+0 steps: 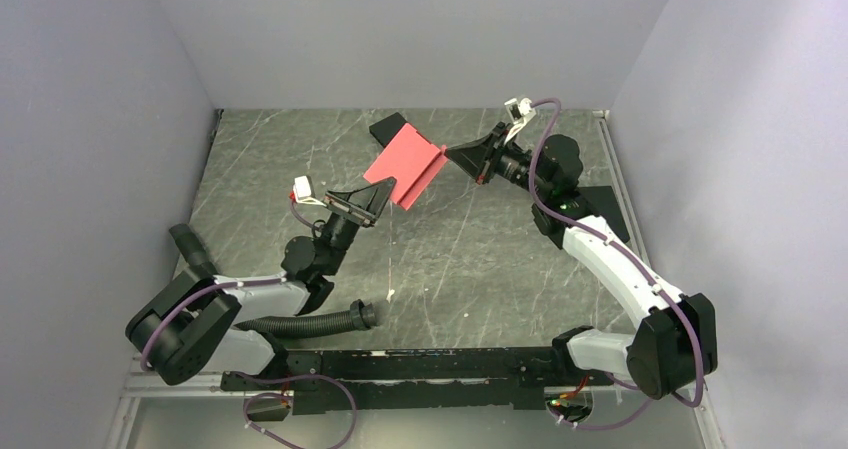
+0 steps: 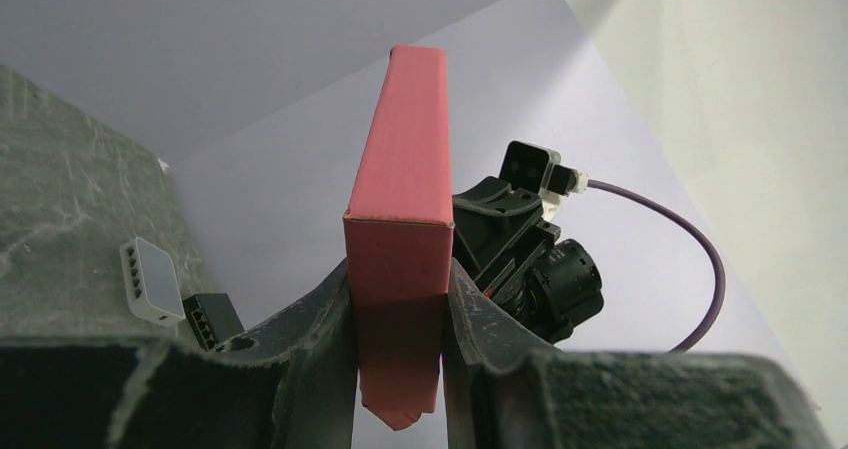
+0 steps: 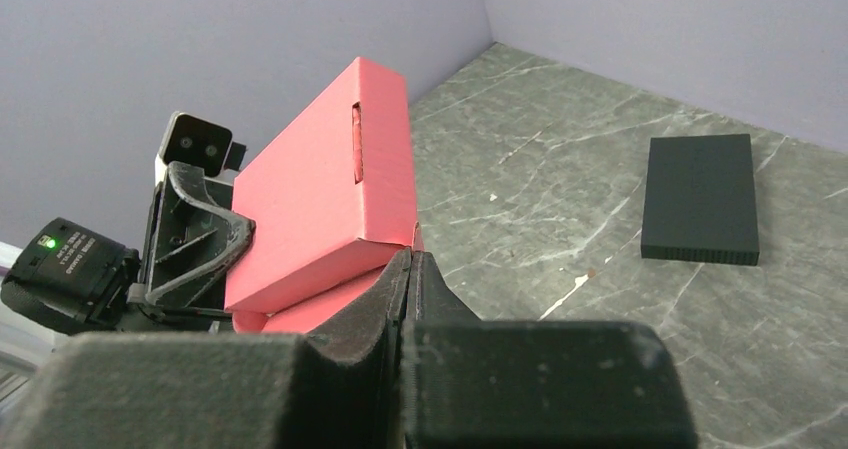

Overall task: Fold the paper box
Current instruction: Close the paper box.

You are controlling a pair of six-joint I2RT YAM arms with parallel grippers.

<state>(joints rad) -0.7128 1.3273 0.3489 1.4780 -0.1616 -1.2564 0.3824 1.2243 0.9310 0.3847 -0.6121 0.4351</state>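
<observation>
My left gripper (image 1: 381, 191) clamps the paper box (image 1: 405, 164) aloft from seven o'clock, and my right gripper (image 1: 451, 155) pinches its three-o'clock edge. Mid-fold, I judge; next, that edge needs pressing closed.

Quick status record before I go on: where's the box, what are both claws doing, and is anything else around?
paper box: partly folded, tilted, held up off the table between the two arms
left claw: shut on the box's near end, one finger on each side
right claw: shut, appears to pinch a thin edge of the box
black flat box: lying flat on the table, apart from both claws
</observation>
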